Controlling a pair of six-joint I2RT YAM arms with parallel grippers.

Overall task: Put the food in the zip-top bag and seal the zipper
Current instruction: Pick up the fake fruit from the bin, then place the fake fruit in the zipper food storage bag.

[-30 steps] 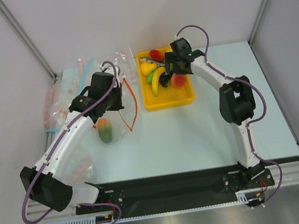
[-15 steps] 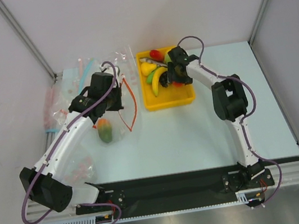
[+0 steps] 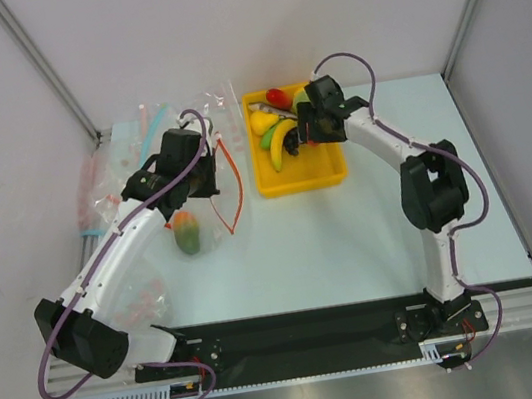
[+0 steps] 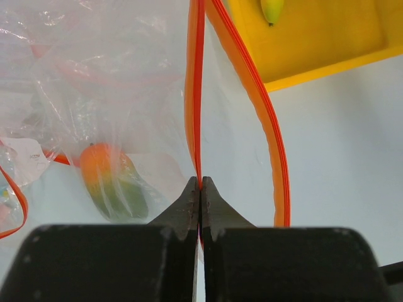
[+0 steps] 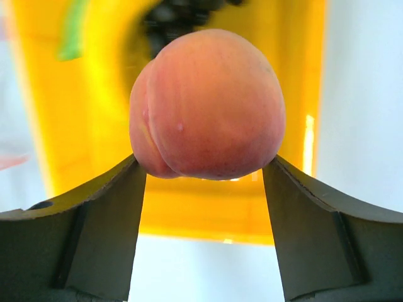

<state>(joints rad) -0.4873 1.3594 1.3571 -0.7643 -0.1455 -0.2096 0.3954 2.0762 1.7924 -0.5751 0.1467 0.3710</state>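
Note:
My left gripper (image 3: 205, 175) is shut on one lip of the red zipper (image 4: 194, 94) of the zip-top bag (image 3: 206, 214), and holds the mouth open; the other lip (image 4: 267, 119) bows away to the right. The green-red mango (image 3: 187, 235) lies inside the bag and also shows in the left wrist view (image 4: 112, 181). My right gripper (image 3: 307, 134) is over the yellow tray (image 3: 304, 184) and is shut on the orange-pink peach (image 5: 208, 104), held above the tray floor. The banana (image 3: 281, 142) and black grapes (image 5: 179, 16) are in the tray.
The tray also holds a small red fruit (image 3: 277, 97) and a yellow one (image 3: 262, 121). Other clear pouches with blue strips lie at the back left (image 3: 148, 122) and along the left edge (image 3: 94, 198). Another pouch lies by the left arm's base (image 3: 145, 300).
My right gripper dropped into the tray, closed on the peach and rose a little with it. The left gripper has stayed on the zipper.

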